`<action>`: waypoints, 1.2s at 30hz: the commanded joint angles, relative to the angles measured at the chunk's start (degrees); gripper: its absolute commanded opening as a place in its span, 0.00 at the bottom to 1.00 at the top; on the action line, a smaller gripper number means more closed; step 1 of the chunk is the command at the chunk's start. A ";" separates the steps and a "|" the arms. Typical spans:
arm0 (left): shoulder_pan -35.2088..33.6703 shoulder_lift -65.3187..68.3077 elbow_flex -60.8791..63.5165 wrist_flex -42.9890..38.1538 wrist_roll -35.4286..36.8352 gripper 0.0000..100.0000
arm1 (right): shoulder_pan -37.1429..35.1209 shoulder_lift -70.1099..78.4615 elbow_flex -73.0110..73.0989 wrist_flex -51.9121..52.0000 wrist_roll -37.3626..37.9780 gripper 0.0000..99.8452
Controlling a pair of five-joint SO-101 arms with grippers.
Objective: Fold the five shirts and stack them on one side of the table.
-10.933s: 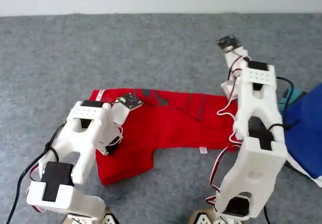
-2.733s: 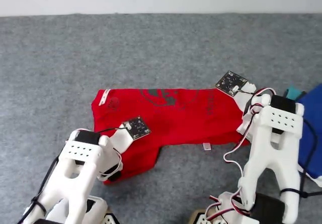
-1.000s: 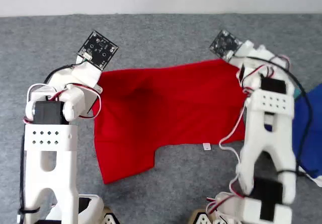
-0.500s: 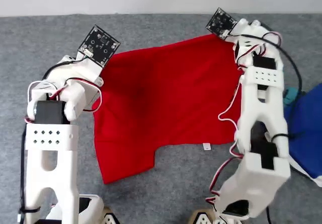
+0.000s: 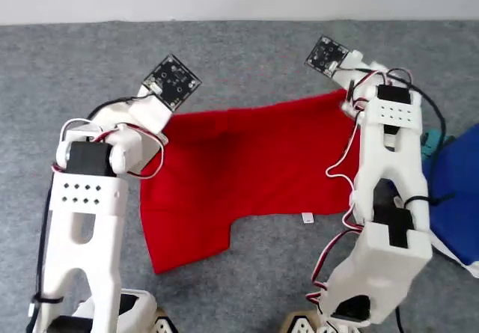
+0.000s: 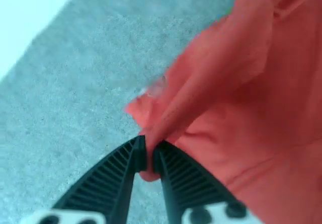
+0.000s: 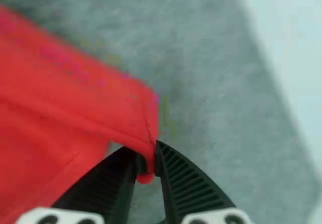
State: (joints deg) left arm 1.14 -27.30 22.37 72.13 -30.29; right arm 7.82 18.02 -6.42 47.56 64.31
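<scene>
The red short-sleeved fabric shirt lay partly spread on the grey felt-like table covering, with its far edge lifted at both corners and one sleeve lying flat on its near left side. The left gripper was closed on the shirt's far left corner; in the left wrist view a fold of red cloth was pinched between the black ribbed fingers, and the cloth bunched there hid the corner's exact shape. The right gripper was clamped on the shirt's far right corner, where a small nub of cloth showed between the fingertips. In the high view, the white gripper bodies hid the fingers of both grippers, so the grip points could not be seen from above. The white left arm stood over the shirt's left edge and the white right arm over its right edge, each concealing the cloth beneath it. A small white tag lay at the shirt's near edge. To the right of the shirt, a blue fabric item was cut off by the frame edge and partly screened by the right arm; its type could not be determined. A small teal object just beyond it was too obscured to identify.
</scene>
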 commanded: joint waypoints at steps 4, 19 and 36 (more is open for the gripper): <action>-1.05 -0.44 -3.82 -3.16 -0.18 0.01 | 0.22 -4.97 -3.69 -10.42 0.26 0.01; -2.64 6.95 -6.20 -17.41 2.64 0.01 | 0.04 5.85 -3.69 -46.73 0.09 0.01; -3.08 7.12 -20.53 2.64 -4.22 0.01 | -0.31 -1.98 -3.60 -8.31 0.70 0.01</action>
State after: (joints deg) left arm -0.88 -19.74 9.71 71.78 -33.63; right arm 7.74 20.92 -6.42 34.11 64.48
